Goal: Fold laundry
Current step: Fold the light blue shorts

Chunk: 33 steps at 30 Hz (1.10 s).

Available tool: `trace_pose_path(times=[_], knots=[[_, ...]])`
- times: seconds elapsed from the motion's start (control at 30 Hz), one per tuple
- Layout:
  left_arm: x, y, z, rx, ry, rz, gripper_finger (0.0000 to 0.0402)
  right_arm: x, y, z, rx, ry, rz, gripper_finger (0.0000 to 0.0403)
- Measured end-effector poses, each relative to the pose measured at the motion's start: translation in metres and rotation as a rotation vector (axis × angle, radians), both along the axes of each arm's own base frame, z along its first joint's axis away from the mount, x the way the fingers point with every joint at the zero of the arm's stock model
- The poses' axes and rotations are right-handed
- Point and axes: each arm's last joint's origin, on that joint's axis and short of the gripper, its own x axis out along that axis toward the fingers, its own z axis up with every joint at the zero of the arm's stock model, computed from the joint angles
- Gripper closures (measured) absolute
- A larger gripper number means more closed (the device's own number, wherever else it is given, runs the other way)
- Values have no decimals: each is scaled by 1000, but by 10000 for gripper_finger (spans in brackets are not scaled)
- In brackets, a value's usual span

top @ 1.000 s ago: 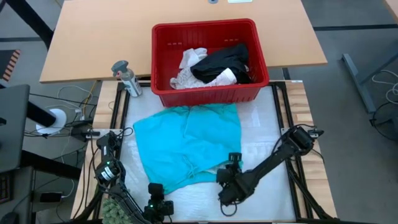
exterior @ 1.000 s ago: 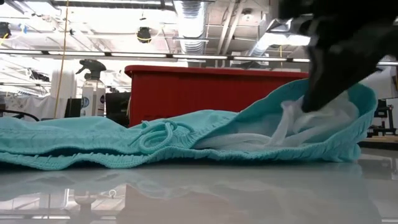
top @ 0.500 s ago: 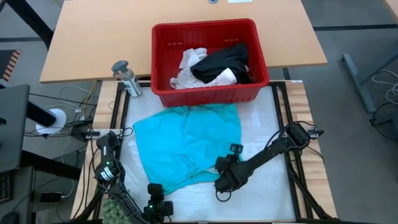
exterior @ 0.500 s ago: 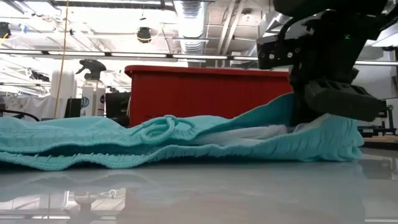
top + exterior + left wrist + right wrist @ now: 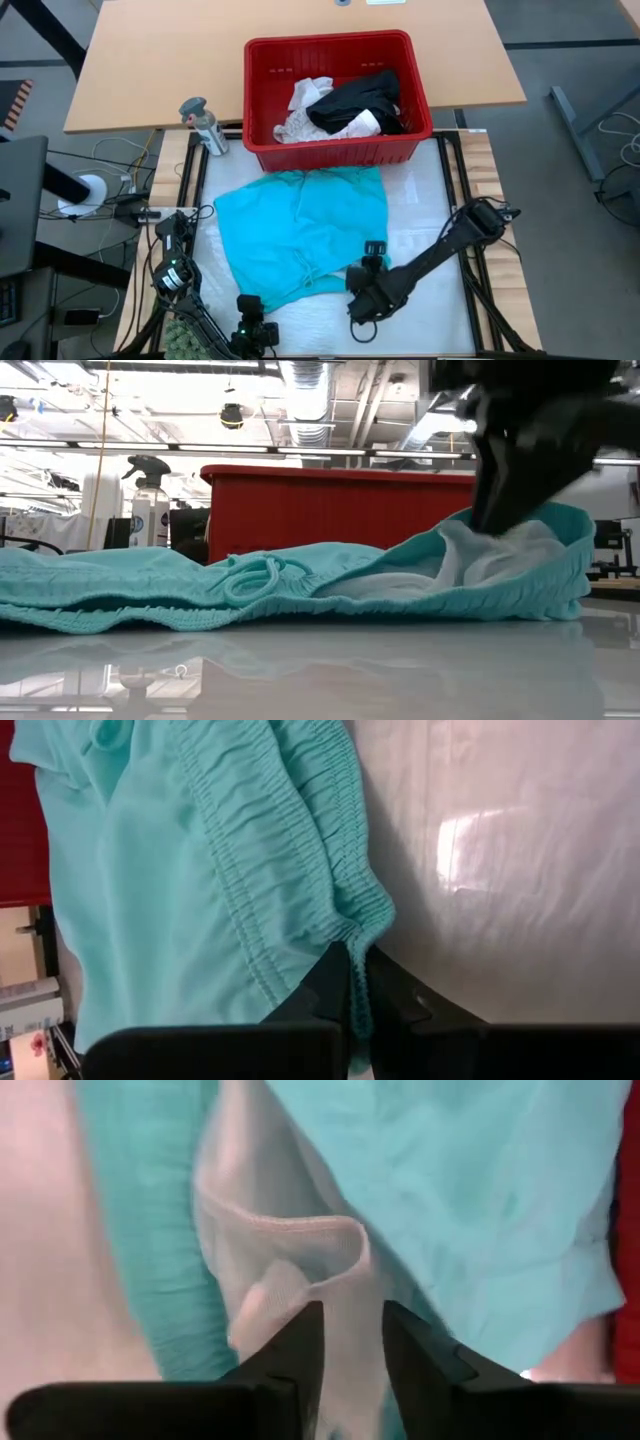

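My left pincer sits at the near edge of the table with its two dark fingers pressed together, pinching the gathered elastic hem of the teal soft-cloth shorts. A little farther in, my right pincer stands at the near right corner of the same garment, fingers parted by a narrow gap over the white inner lining, which bulges out from under the teal hem (I cannot tell whether the tips actually nip the fabric). The shorts lie spread flat across the white mat, drawstring curled on top. Beyond them stands the red plastic basket, touching the far edge of the shorts, with a black garment and white cloth pieces inside. A grey spray bottle stands beside the basket.
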Motion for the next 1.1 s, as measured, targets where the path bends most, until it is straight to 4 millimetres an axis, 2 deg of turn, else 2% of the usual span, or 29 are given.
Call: trace_pose_path(times=[0.1, 0.23, 0.4, 0.5, 0.57, 0.67, 0.9, 1.1], knots=[[0, 0, 0, -2, -2, 5, 401, -2, 9, 18, 34, -16, 31, 260], [0, 0, 0, -4, 0, 7, 401, -17, 24, 34, 24, -33, 90, 258], [0, 0, 0, -5, 2, 8, 401, -33, 31, 33, -30, -24, 78, 266], [0, 0, 0, -1, -4, 3, 401, -33, 43, 33, -52, -132, 126, 290], [0, 0, 0, 2, -8, -1, 401, -32, 46, 33, -63, -152, 161, 324], [0, 0, 0, 3, -10, 0, 401, -25, 38, 33, -52, -145, 135, 381], [0, 0, 0, -2, -25, 17, 401, 1, 26, 26, -17, -173, 142, 385], [0, -1, 0, -1, -33, 14, 401, 10, 28, 3, -29, -97, 165, 388]])
